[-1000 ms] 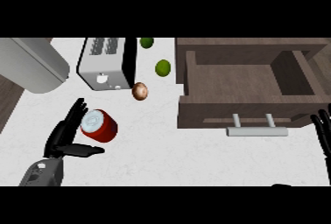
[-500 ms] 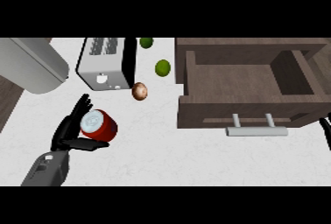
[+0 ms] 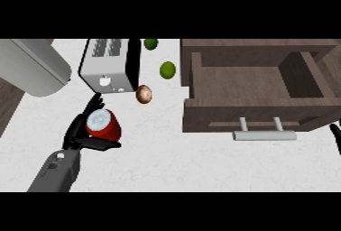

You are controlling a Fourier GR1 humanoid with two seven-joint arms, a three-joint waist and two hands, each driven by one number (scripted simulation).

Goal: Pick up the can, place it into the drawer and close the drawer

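The red can [image 3: 104,126] with a pale lid stands on the white counter [image 3: 173,162] at the left, just below the toaster. My left hand [image 3: 78,136] is open around it: the fingers [image 3: 89,107] rise along its left side and the thumb [image 3: 101,145] curls under its near side. The brown wooden drawer [image 3: 248,83] stands pulled open at the right, hollow side up, with its grey bar handle [image 3: 264,135] facing me. Of my right hand [image 3: 335,136] only a straight dark finger shows at the right edge, below the drawer's corner and apart from it.
A white toaster [image 3: 106,66] sits behind the can. A brown roundish object [image 3: 144,94] lies between toaster and drawer, with two green limes [image 3: 168,70] [image 3: 150,43] further back. A big grey rounded appliance [image 3: 30,65] fills the far left.
My left hand has closed in on the can, with the thumb now tucked under it. My right hand has slid out past the right edge, leaving only a sliver.
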